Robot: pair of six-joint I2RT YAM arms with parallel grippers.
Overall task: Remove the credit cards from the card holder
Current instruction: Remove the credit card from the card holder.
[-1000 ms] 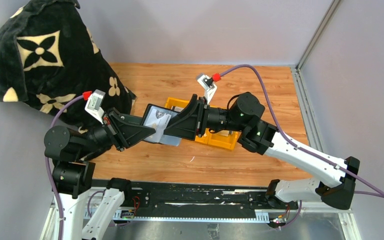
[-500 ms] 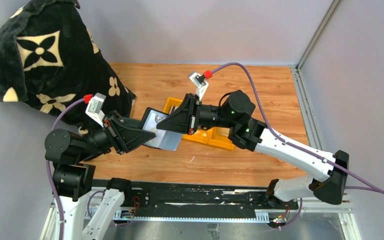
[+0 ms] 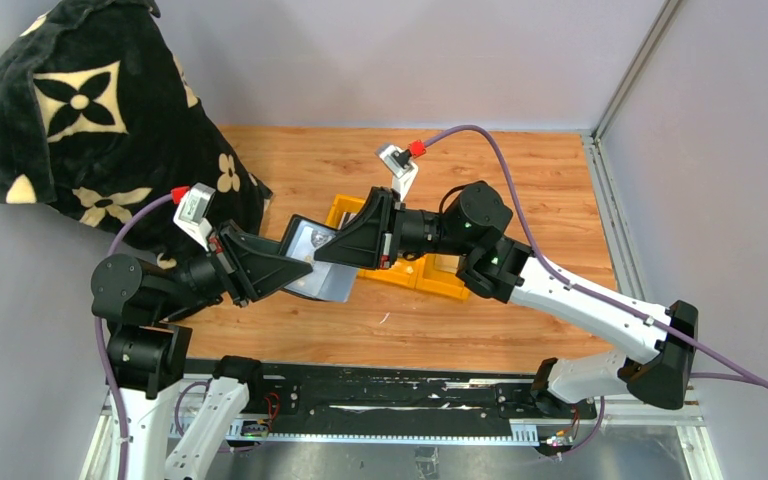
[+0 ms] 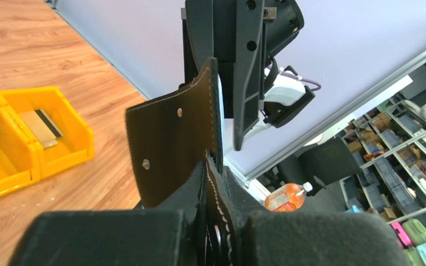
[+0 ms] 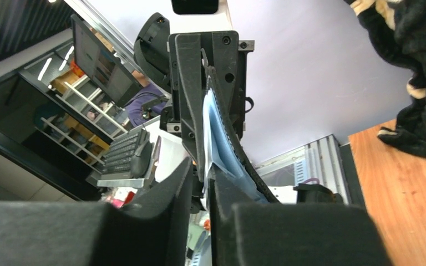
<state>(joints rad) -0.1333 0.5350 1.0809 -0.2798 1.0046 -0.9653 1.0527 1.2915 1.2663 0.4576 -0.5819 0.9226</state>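
My left gripper (image 3: pixel 295 268) is shut on the black card holder (image 3: pixel 300 240) and holds it open above the table; in the left wrist view the holder (image 4: pixel 172 149) stands edge-on between my fingers (image 4: pixel 219 221). Silvery-blue plastic sleeves (image 3: pixel 328 282) stick out of it towards the right arm. My right gripper (image 3: pixel 326 254) faces it, its jaws a narrow gap apart around the edge of one pale sleeve (image 5: pixel 213 130). In the right wrist view a pale sleeve shows between my fingers (image 5: pixel 199 188). A tan card (image 4: pixel 41 121) lies in the yellow bin.
The yellow three-compartment bin (image 3: pixel 442 277) sits on the wooden table behind the right gripper, also in the left wrist view (image 4: pixel 33 133). A black flower-patterned blanket (image 3: pixel 90 110) is heaped at the back left, close to the left arm.
My right gripper has moved slightly left at the holder's edge. The left gripper has shifted the holder slightly; little moved in the last half second.
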